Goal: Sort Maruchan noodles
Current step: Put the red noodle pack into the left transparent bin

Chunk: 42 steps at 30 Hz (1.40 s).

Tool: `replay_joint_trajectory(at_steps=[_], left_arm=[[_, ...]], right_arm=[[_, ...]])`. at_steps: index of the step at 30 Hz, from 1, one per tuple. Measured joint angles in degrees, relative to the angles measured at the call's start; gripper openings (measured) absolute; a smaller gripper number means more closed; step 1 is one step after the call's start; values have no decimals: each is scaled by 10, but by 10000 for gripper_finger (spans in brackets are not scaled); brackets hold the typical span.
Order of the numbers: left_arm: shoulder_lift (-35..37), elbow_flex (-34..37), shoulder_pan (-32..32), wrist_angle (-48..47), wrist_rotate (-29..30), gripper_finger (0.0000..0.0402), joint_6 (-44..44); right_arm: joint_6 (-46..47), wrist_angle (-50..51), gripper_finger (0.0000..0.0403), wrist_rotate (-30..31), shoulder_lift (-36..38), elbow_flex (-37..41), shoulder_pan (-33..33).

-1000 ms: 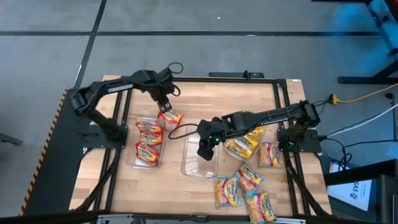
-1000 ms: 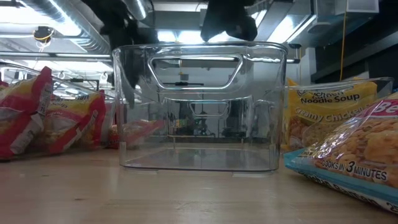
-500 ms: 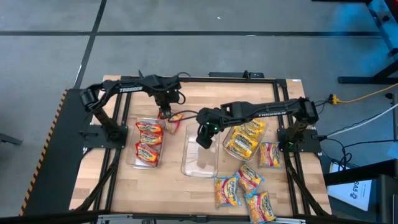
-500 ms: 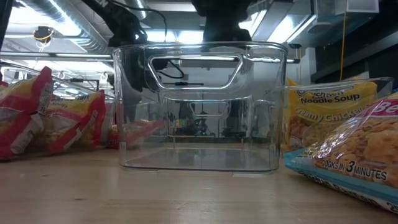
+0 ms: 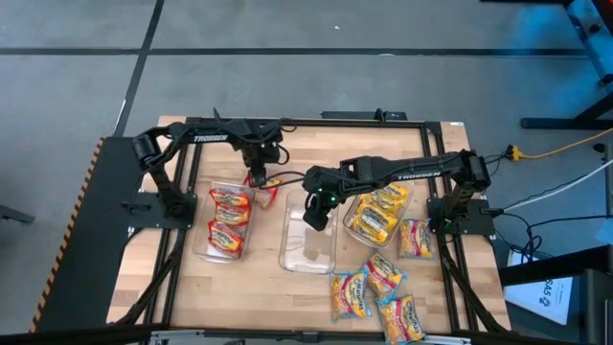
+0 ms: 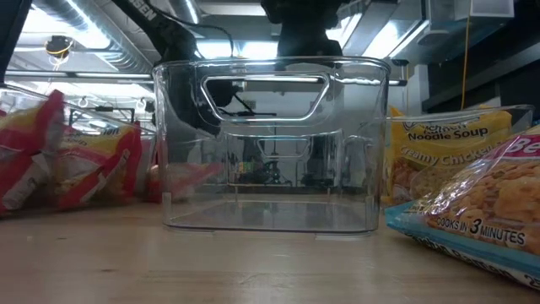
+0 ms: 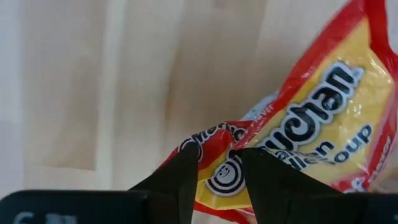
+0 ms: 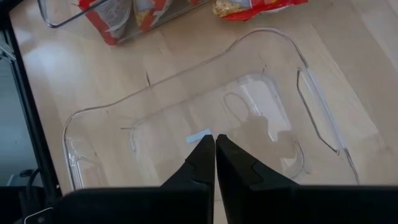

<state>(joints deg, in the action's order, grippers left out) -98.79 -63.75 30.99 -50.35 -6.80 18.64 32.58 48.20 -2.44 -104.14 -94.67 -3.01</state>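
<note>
Left gripper (image 7: 217, 168): spread, tips at red packet (image 5: 267, 181) lying on desk (image 5: 316, 144) | packet: light, crinkly, slippery, brittle inside; pinch sealed edge | right gripper (image 8: 215, 155): closed, empty, over clear tray (image 5: 308, 257)

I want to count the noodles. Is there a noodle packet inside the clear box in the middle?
No, the middle clear tray is empty in the right wrist view; only bare plastic and the wooden table show through it.
</note>
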Motion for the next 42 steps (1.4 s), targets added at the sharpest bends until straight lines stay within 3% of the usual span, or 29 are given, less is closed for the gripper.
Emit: replay_joint_trajectory(at_steps=[3,6,9,14,20,30,36,42], left_arm=[[0,0,-6,1,29,86,-4],[8,0,-7,1,58,22,-14],[22,0,-3,-1,60,4,-20],[64,0,-9,-34,62,1,-45],[167,-5,-25,-78,92,1,-89],[327,-114,-94,-157,125,0,-212],[353,-222,-169,-267,147,0,-297],[353,-267,-247,-397,105,0,-405]], right_arm=[[0,0,14,0,0,0,0],[1,0,14,0,0,0,0],[1,0,14,0,0,0,0],[-3,0,14,5,0,0,0],[-13,-1,14,16,0,0,0],[-13,-3,14,19,0,0,0],[-13,-2,14,19,0,0,0],[-13,-1,14,18,0,0,0]])
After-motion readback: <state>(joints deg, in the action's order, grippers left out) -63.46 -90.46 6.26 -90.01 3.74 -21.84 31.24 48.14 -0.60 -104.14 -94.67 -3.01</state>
